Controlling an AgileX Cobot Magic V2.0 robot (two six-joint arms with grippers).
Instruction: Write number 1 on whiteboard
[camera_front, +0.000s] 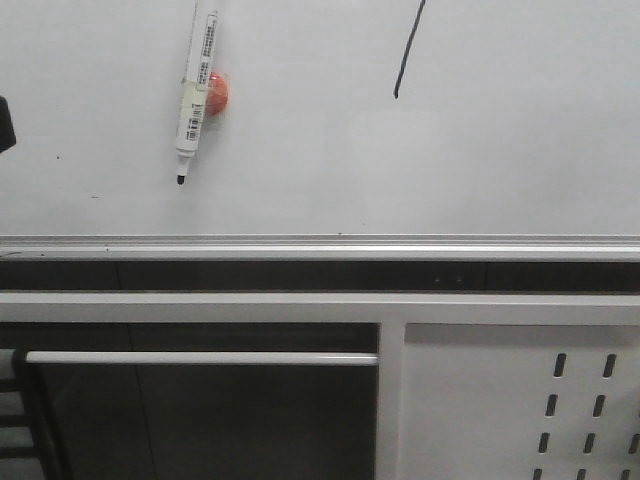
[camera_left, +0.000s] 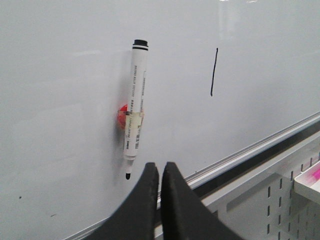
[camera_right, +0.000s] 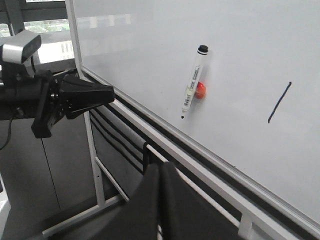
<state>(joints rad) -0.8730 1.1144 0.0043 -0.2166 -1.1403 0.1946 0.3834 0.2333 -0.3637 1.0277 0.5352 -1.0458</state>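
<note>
The whiteboard (camera_front: 300, 170) fills the upper front view, with a silver rail (camera_front: 320, 245) along its lower edge. The number 1 (camera_front: 408, 50) is a thin, slanted black stroke at the upper right; it also shows in the left wrist view (camera_left: 214, 72) and the right wrist view (camera_right: 279, 102). A white marker pen (camera_front: 195, 95) hangs uncapped, tip down, on a red magnet (camera_front: 217, 92), left of the stroke. My left gripper (camera_left: 160, 166) is shut and empty, well to the left of the pen and off the board. My right gripper (camera_right: 160, 167) is shut and empty, low in front of the frame.
A white perforated metal panel (camera_front: 520, 400) sits below the board at the right. A horizontal bar (camera_front: 200, 357) and frame posts run beneath the rail. My left arm (camera_right: 75, 97) reaches in beside the board's left edge. A tray with something pink (camera_left: 312, 177) is at the right.
</note>
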